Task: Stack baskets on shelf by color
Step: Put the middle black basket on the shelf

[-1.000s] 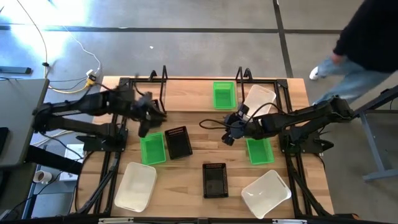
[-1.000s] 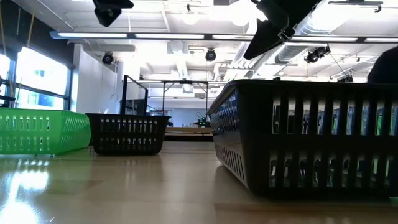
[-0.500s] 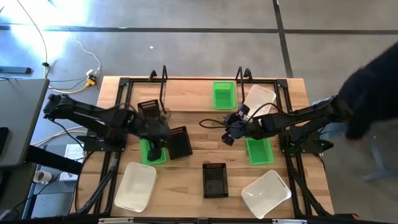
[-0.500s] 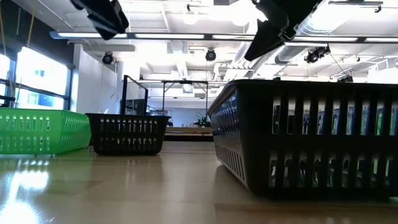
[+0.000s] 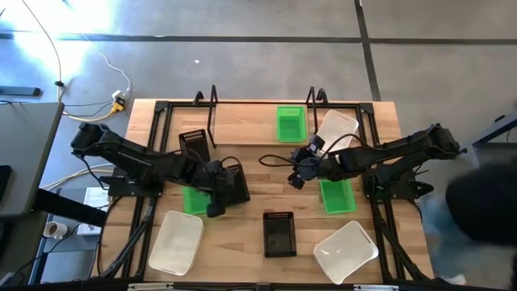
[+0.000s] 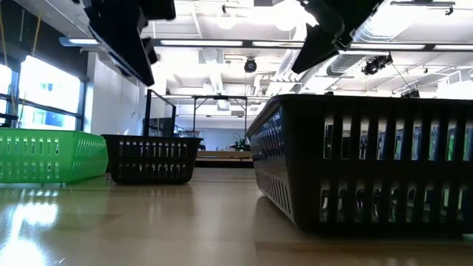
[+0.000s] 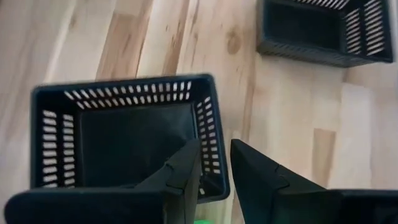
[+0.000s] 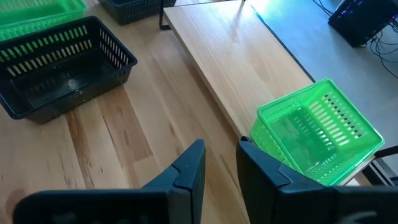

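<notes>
One basket appears to sit on the shelf point(image 5: 242, 121) along the upper middle of the high view: a green basket point(image 5: 291, 123) toward the right. A black basket stands on the desk left of the shelf, and a white basket point(image 5: 337, 126) on the desk right of it. No colour is stacked yet, so most of the task seems left.

On the desk point(image 5: 250, 234) lie six more: a green one point(image 5: 196, 199) and a black one point(image 5: 233, 184) left of centre, another black one point(image 5: 279, 233) at lower centre, a green one point(image 5: 337, 196) at right, and white ones at lower left point(image 5: 176, 241) and lower right point(image 5: 346, 251).

The left end effector point(image 7: 214, 168) hovers over the rim of the left-of-centre black basket, its fingers slightly parted astride the wall, gripping nothing. The right end effector point(image 8: 221, 165) hangs near the frame's centre, fingers slightly apart and empty.
</notes>
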Tool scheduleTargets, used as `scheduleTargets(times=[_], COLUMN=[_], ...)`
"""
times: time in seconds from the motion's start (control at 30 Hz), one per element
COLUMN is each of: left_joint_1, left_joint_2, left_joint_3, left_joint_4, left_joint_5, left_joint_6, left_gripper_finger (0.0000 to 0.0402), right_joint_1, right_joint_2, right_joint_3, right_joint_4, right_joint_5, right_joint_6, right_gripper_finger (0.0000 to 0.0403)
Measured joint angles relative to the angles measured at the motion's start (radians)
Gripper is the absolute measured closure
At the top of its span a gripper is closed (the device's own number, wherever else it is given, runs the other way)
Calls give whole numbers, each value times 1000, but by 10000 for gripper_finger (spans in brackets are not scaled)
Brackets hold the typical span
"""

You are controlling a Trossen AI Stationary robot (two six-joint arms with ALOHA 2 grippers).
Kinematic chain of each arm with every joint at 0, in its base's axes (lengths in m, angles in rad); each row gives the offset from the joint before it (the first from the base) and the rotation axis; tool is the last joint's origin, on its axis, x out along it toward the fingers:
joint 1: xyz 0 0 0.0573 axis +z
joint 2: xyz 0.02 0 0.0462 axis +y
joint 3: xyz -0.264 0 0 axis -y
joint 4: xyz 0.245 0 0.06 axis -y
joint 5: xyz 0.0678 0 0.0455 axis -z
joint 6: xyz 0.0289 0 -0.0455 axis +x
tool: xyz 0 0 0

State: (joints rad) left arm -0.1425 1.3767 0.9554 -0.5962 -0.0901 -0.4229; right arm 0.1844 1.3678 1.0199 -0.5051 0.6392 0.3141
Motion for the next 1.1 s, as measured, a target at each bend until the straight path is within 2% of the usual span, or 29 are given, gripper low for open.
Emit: scheduleTargets(times=[0.2,0.43,0.7,0.97,1.1], left_joint_1=[0,-3,-23,-37,-36], left_joint_2=[56,135,229,305,309], left_joint_3=[0,0,0,0,0], left_joint_4=[50,78,82,99,104], left_joint_5=[53,53,70,9,4], left_joint_6=[-38,-38,-38,-56,-64], left_gripper_finger=[279,242,244,245,267], right_joint_1=[0,0,0,0,0], right_joint_2=[0,0,0,0,0], right_joint_3=[0,0,0,0,0], right_joint_4=[-20,-30,-38,-46,-47], right_joint_5=[-3,-3,-7,-18,-45], right_joint_6=[0,0,0,0,0], right_gripper_finger=[324,324,324,324,324])
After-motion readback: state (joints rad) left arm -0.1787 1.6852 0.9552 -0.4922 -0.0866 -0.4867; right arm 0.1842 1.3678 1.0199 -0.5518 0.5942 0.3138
